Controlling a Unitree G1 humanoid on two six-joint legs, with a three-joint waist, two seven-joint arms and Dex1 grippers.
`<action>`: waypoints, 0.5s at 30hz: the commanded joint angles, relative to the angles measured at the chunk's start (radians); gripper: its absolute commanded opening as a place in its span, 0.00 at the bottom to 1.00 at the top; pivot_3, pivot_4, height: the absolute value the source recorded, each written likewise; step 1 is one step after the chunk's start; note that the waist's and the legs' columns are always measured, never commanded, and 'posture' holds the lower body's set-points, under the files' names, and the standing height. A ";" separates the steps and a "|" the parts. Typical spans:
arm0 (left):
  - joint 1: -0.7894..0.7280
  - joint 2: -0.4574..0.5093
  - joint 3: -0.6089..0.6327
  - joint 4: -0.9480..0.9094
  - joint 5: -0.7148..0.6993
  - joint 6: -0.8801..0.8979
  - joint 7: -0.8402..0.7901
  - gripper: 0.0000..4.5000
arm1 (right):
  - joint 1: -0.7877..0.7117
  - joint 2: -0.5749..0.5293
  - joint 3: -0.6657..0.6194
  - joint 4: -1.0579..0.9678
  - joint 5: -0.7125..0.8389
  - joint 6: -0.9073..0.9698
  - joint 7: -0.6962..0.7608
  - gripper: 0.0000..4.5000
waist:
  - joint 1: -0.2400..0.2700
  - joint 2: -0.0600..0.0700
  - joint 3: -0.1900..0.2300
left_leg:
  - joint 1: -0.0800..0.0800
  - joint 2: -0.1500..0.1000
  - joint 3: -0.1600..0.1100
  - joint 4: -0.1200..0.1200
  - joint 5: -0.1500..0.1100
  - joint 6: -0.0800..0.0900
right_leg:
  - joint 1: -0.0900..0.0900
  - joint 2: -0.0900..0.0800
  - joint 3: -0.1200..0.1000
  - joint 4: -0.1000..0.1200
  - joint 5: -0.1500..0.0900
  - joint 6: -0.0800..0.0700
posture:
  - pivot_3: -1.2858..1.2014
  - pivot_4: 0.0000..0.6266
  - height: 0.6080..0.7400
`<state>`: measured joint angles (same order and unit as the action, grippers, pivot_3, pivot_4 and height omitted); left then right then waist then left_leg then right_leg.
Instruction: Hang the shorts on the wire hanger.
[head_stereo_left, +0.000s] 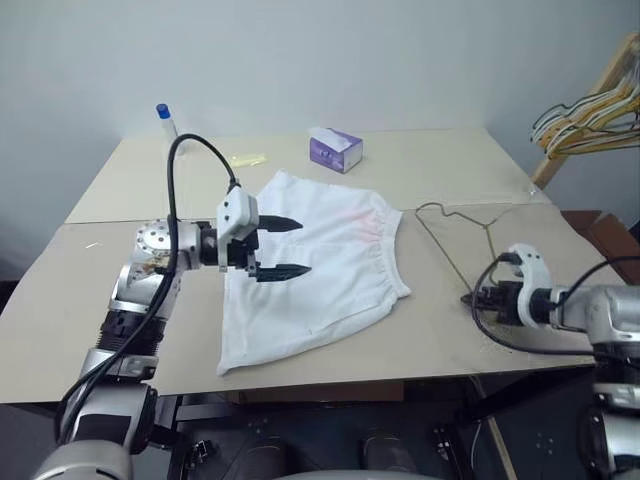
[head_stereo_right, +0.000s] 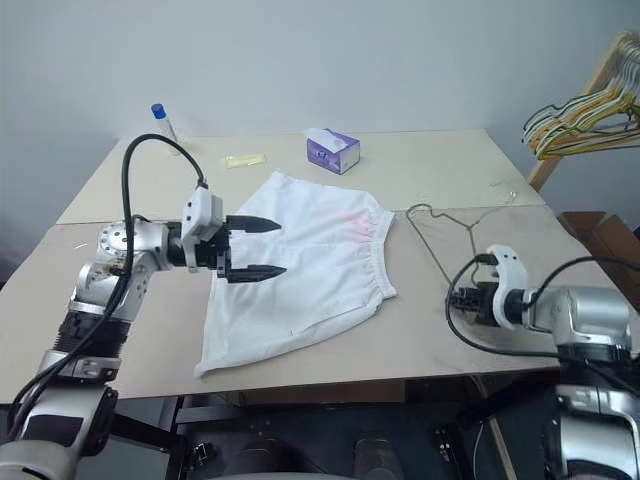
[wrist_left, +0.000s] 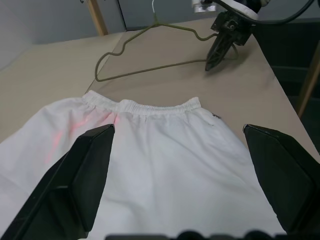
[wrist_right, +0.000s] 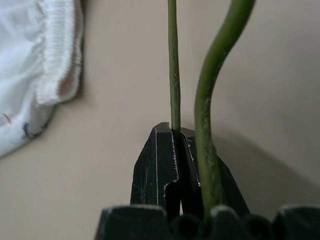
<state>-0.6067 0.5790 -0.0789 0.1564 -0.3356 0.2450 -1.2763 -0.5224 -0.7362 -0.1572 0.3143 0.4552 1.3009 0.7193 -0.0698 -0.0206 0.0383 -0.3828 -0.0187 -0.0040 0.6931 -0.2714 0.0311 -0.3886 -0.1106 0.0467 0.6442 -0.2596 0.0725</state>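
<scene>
The white shorts (head_stereo_left: 320, 270) lie flat on the table, elastic waistband (wrist_left: 150, 106) towards the right. My left gripper (head_stereo_left: 300, 247) hovers a little above the shorts' left part, pointing right, open, with nothing between its fingers (wrist_left: 75, 185). The wire hanger (wrist_left: 150, 70) lies flat on the table just right of the waistband, apart from the fabric. My right gripper (head_stereo_left: 468, 298) is low at the hanger's near end, shut on one thin wire of the hanger (wrist_right: 173, 65). A second wire of the hanger curves past beside the fingers.
A purple tissue box (head_stereo_left: 335, 150) stands behind the shorts. At the back left are a blue-capped bottle (head_stereo_left: 165, 122) and a yellow scrap (head_stereo_left: 247, 159). A bunch of striped hangers (head_stereo_left: 590, 115) hangs on a wooden rack past the table's right edge.
</scene>
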 joint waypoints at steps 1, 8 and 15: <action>0.003 0.019 0.029 -0.053 -0.024 0.005 0.006 0.99 | -0.050 -0.012 0.038 0.057 0.010 0.019 0.042 0.00 | 0.002 0.000 0.000 | 0.000 0.000 0.000 0.000 0.000 0.000 | 0.000 0.000 0.000 0.000 0.000 0.000 | 0.50 0.00 1.00; 0.032 0.038 0.036 -0.088 -0.031 0.011 0.021 0.99 | -0.083 -0.039 0.089 0.105 0.020 0.011 0.131 0.00 | 0.007 0.000 0.000 | 0.000 0.000 0.000 0.000 0.000 0.000 | 0.000 0.000 -0.001 0.000 0.000 0.000 | 0.51 0.00 1.00; 0.074 0.056 0.050 -0.138 -0.038 0.030 0.047 0.99 | -0.032 -0.105 0.086 0.030 0.054 0.037 0.199 0.00 | 0.018 0.000 0.000 | 0.000 0.000 0.000 0.000 0.000 0.000 | 0.000 0.000 -0.001 0.000 0.000 0.000 | 0.52 0.00 1.00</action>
<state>-0.5297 0.6216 -0.0597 0.0590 -0.3553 0.2678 -1.2389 -0.5464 -0.8228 -0.0524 0.3808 0.4837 1.3294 0.8959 -0.0514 -0.0205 0.0383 -0.3831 -0.0190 -0.0043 0.6931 -0.2714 0.0311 -0.3887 -0.1106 0.0459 0.6443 -0.2595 0.0727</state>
